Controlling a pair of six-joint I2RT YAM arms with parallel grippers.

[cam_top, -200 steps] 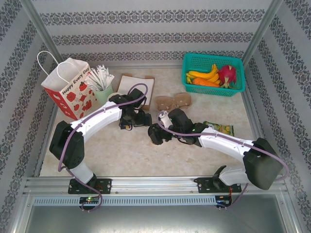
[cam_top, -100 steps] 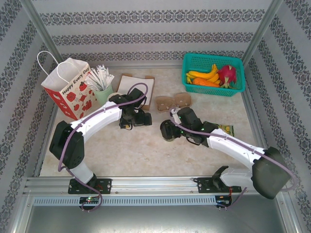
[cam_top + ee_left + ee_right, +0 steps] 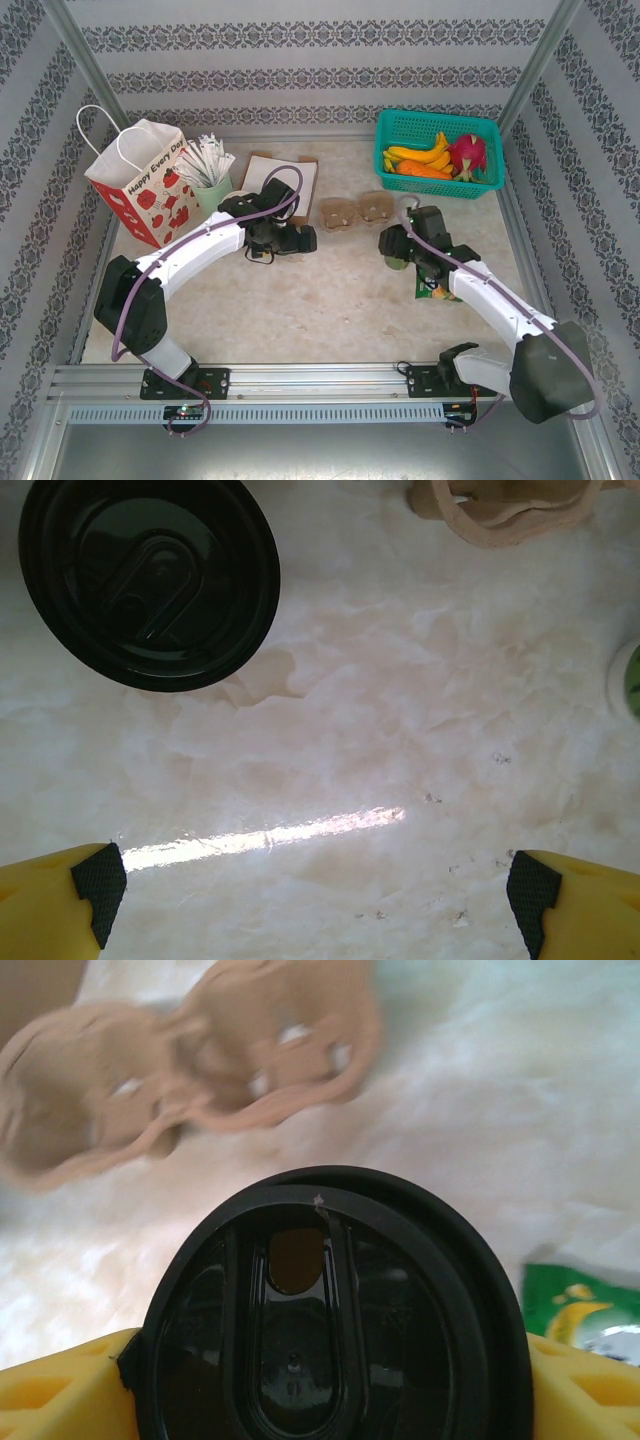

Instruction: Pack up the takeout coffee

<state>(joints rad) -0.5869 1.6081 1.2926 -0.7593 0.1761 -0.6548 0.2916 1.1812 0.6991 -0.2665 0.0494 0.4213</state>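
Note:
One takeout coffee with a round black lid [image 3: 330, 1310] sits between the yellow fingers [image 3: 70, 1385] of my right gripper [image 3: 330, 1390], which is shut on it. From above, the right gripper [image 3: 397, 247] holds it just right of and in front of the brown cup carriers [image 3: 355, 210]. A second takeout coffee lid [image 3: 150, 580] stands on the table at the upper left of the left wrist view. Short of it, my left gripper [image 3: 315, 900] is open over bare table with nothing between its fingertips [image 3: 100, 885]. The left gripper [image 3: 295, 240] lies left of the carriers.
A red and white paper bag [image 3: 140, 180] stands at the back left beside a pale green cup of white sticks [image 3: 210, 170]. A teal basket of fruit [image 3: 440, 150] is at the back right. A green snack packet [image 3: 435, 285] lies under the right arm. A brown board [image 3: 285, 175] lies behind the left gripper.
The right gripper has carried its coffee from the table's middle to the right and back, close to the carriers. The left arm has shifted only slightly.

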